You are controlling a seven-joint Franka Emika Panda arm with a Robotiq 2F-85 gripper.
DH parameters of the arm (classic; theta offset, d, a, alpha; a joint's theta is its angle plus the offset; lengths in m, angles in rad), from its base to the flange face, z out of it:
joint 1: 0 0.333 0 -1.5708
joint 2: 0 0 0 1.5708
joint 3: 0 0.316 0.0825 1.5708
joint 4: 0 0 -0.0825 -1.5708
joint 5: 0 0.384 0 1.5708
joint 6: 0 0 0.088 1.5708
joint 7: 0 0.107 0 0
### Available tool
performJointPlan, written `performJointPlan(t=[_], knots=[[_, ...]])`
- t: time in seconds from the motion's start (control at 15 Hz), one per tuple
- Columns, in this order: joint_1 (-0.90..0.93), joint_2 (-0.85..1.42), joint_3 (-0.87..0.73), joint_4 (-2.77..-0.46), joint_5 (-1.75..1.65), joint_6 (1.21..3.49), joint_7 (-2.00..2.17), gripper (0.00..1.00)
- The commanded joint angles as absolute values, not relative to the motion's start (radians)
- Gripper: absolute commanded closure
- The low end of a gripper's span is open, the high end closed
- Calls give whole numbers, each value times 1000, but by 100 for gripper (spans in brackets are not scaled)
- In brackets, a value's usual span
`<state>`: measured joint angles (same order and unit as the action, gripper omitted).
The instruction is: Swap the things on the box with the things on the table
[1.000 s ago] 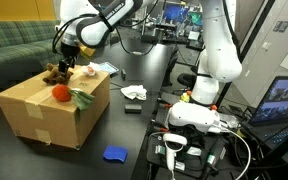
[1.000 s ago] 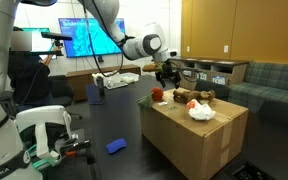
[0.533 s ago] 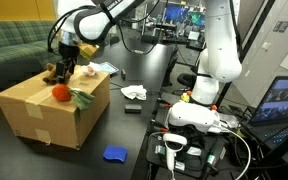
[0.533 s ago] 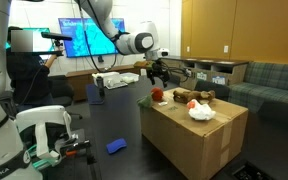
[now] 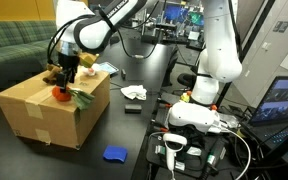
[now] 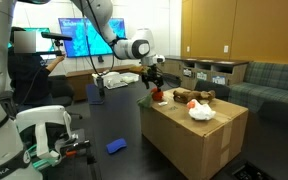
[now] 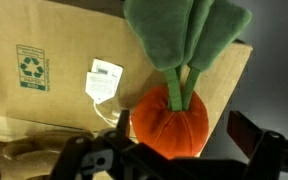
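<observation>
Wrist view showed the gripper (image 7: 172, 152) with jaws apart, flanking a plush carrot (image 7: 170, 118), leaves (image 7: 187, 35) at twelve o'clock; probably soft and light, best pinched across its orange body.

In the wrist view, the green felt leaves (image 7: 189, 35) of the orange plush vegetable (image 7: 169, 120) run off the top edge. Its underside is hidden behind the dark, blurred gripper (image 7: 174, 150), which the bottom edge cuts off. A brown plush toy (image 7: 9, 152) is clipped at the lower left corner. The print on the white paper label (image 7: 104, 78) is unreadable. In an exterior view, the small blue object (image 5: 114, 154) at bottom centre is too small to identify.
</observation>
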<state>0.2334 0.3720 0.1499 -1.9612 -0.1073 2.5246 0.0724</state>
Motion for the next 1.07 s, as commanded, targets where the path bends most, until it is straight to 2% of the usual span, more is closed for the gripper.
performJointPlan(t=[0.0, 0.67, 0.73, 0.8, 1.0], knots=[[238, 399, 152, -1954, -97, 2590, 75, 0], [247, 471, 130, -1936, -118, 2724, 69, 1], [249, 473, 126, -1937, -122, 2728, 69, 26], [243, 472, 131, -1937, -117, 2723, 57, 26], [237, 462, 134, -1943, -117, 2705, 36, 47]])
